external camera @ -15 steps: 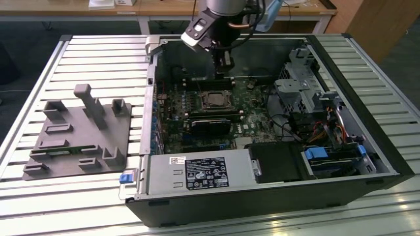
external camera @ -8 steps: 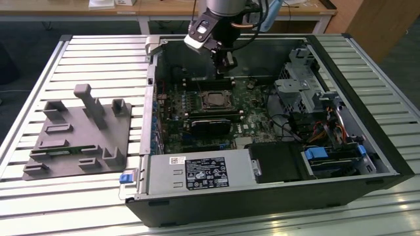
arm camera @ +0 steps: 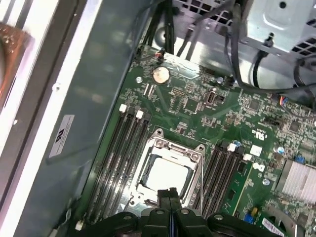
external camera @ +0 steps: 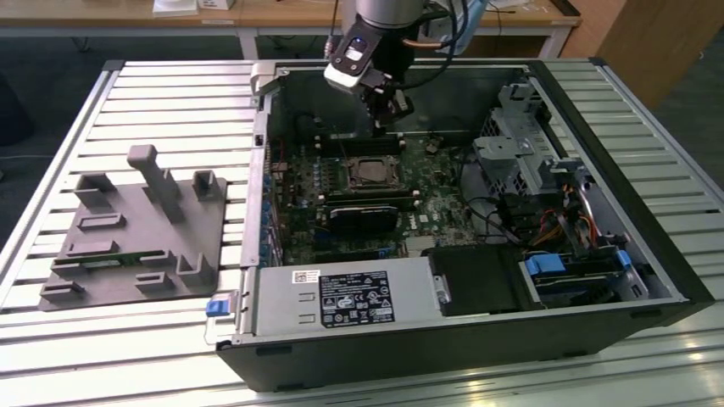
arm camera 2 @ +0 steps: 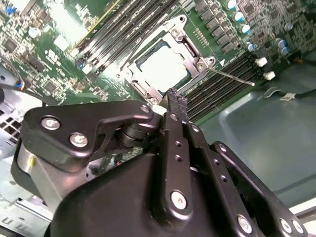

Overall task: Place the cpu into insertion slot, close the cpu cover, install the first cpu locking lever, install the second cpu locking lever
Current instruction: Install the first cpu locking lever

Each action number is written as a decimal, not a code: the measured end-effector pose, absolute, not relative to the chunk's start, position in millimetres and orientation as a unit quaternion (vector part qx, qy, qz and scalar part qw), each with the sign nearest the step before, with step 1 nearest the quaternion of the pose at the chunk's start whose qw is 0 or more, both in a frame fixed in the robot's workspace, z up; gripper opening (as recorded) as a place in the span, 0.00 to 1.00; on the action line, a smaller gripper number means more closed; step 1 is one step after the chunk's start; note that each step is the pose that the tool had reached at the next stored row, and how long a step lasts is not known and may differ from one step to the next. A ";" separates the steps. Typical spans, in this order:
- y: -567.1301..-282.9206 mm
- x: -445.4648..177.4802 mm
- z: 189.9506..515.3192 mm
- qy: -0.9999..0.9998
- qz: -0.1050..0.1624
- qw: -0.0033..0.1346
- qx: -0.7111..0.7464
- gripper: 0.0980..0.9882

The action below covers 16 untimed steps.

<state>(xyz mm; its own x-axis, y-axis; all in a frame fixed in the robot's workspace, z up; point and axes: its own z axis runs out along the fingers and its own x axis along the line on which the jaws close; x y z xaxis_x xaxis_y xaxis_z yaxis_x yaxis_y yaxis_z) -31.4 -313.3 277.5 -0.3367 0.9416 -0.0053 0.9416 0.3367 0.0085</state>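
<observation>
The cpu [arm camera 2: 163, 66] lies in the insertion slot [external camera: 371, 172] on the green board, its pale metal top shining in both wrist views [arm camera: 168, 175]. The silvery cpu cover [arm camera: 173, 147] lies down flat, framing the chip. A thin metal locking lever [arm camera 2: 232, 77] sticks out sideways from one socket corner, over the memory slots. My gripper [arm camera 2: 174, 96] hangs just above the socket's edge with its black fingers [arm camera: 165, 197] pressed together and nothing between them. In the exterior view the gripper [external camera: 392, 127] is inside the open case, a little behind the socket.
Long black memory slots [arm camera: 123, 153] flank the socket. A black heatsink block [external camera: 362, 219] sits in front of it. A drive cage with cables [external camera: 531, 161] fills the exterior view's right, and a labelled power supply [external camera: 339, 297] the front. A grey fixture plate [external camera: 142, 229] lies outside on the slatted table.
</observation>
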 end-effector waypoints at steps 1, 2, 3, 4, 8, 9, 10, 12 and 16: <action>-313.3 -31.4 277.5 0.821 0.002 0.005 0.570 0.01; -313.3 -31.4 277.4 0.827 0.002 0.005 0.562 0.01; -313.3 -31.4 277.4 0.832 0.002 0.005 0.555 0.01; -313.3 -31.4 277.3 0.837 0.002 0.005 0.547 0.01; -313.3 -31.4 277.0 0.856 0.002 0.004 0.517 0.01; -313.3 -31.4 276.9 0.860 0.002 0.004 0.510 0.01; -313.3 -31.4 276.8 0.864 0.002 0.004 0.504 0.01; -313.3 -31.5 276.7 0.870 0.002 0.004 0.492 0.01; -313.3 -31.5 275.8 0.887 0.002 0.004 0.462 0.01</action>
<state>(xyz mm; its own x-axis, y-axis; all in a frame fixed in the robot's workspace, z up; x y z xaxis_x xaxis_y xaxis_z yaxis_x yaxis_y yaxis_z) -31.5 -313.3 275.8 -0.5728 0.8197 -0.0058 0.8196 0.5729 0.0076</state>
